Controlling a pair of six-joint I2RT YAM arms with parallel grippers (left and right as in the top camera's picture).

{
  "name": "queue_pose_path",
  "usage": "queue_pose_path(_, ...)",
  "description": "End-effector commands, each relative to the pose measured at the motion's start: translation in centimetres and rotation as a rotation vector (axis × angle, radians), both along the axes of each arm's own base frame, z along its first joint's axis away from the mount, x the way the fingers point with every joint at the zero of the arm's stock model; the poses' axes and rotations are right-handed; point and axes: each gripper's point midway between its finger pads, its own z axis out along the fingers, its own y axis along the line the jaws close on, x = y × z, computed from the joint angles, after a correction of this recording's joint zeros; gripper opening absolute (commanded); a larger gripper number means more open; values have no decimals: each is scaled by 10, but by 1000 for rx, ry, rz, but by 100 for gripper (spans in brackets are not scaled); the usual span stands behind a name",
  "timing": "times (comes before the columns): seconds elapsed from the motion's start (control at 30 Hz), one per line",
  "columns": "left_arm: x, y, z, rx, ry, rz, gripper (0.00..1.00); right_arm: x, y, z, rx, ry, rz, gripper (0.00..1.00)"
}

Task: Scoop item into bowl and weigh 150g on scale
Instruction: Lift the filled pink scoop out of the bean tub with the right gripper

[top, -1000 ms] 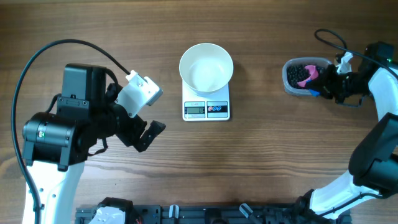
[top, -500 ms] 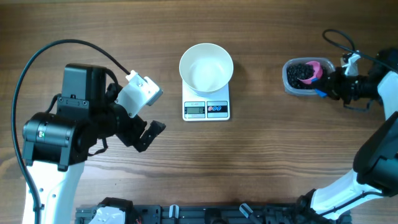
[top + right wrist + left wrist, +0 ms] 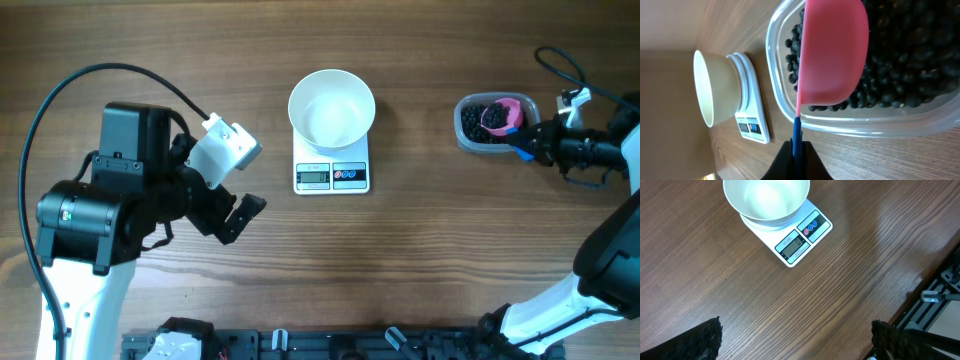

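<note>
Though overhead blurs it, right wrist shows jaws pinching the scoop point(image 3: 832, 50).

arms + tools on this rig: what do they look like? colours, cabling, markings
Both arms are black boxy joint housings on white links. The left arm carries a white camera block by the wrist, a small green dot on one joint and a looping cable, black. The left tool has black fingers with textured pads. The right arm has a black wrist cable; the right tool is slim and black.
</note>
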Motion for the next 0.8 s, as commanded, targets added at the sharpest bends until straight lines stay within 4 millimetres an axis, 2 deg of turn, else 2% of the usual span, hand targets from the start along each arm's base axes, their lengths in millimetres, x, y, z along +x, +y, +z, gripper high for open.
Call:
queue_pose_path(0.0, 0, 0, 7, -9, -23, -8, 100, -2, 8, 3, 46, -41, 42, 4)
queue_pose_path(0.37, 1, 0, 7, -9, -23, -8, 100, -12, 19, 12, 110, -39, 70, 4)
queue_pose_path(0.77, 1, 0, 7, -9, -23, -8, 100, -8, 31, 38, 207, -119, 70, 5)
